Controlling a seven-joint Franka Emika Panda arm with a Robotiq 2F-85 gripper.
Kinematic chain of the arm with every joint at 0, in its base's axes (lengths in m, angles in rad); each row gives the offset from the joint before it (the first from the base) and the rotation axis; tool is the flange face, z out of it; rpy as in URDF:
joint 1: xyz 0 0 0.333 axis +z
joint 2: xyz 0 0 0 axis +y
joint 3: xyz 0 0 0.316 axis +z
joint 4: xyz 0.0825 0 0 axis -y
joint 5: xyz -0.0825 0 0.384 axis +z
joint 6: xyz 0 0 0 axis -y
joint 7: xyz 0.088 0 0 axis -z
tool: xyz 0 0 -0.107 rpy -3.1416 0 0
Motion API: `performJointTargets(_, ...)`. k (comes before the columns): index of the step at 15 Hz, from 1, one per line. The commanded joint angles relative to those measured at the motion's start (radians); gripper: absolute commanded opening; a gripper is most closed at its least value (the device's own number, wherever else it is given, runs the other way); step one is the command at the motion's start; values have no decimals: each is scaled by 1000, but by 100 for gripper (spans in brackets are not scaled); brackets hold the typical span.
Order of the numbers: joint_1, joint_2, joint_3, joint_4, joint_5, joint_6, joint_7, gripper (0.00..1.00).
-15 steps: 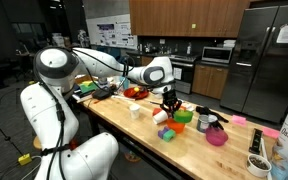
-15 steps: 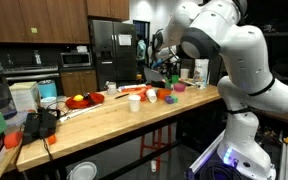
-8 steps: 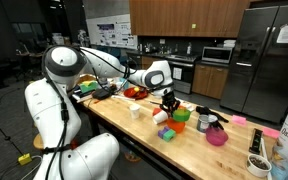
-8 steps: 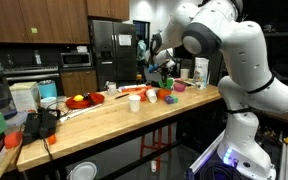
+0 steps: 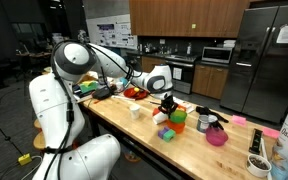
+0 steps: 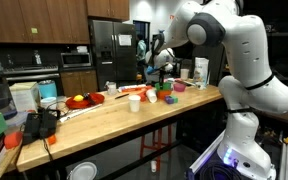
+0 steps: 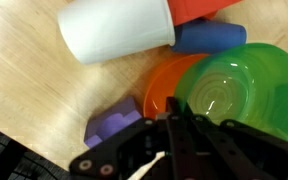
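Green plastic bowl is sitting in an orange plastic bowl on the wooden table, near a white plastic cup. The black gripper is holding the green bowl's edge; its fingers are closed.

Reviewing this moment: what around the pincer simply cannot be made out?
Not the pincer itself: it is touching the green bowl. But these cannot be made out:
1. The purple block: in the wrist view its lower part is hidden behind the pincer's body.
2. The red object: in the wrist view it is cut off by the top edge, so what it is stays unclear.
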Motion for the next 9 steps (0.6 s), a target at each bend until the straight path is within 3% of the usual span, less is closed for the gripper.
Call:
performJointTargets(1, -72, -139, 78, 13, -68, 62, 31, 1)
performJointTargets(3, -109, -173, 118, 14, -94, 88, 36, 1)
performJointTargets(4, -131, -193, 142, 16, -105, 102, 37, 29)
performJointTargets(5, -152, -211, 164, 17, -119, 113, 39, 29)
performJointTargets(9, -254, -279, 269, 22, -179, 149, 54, 53)
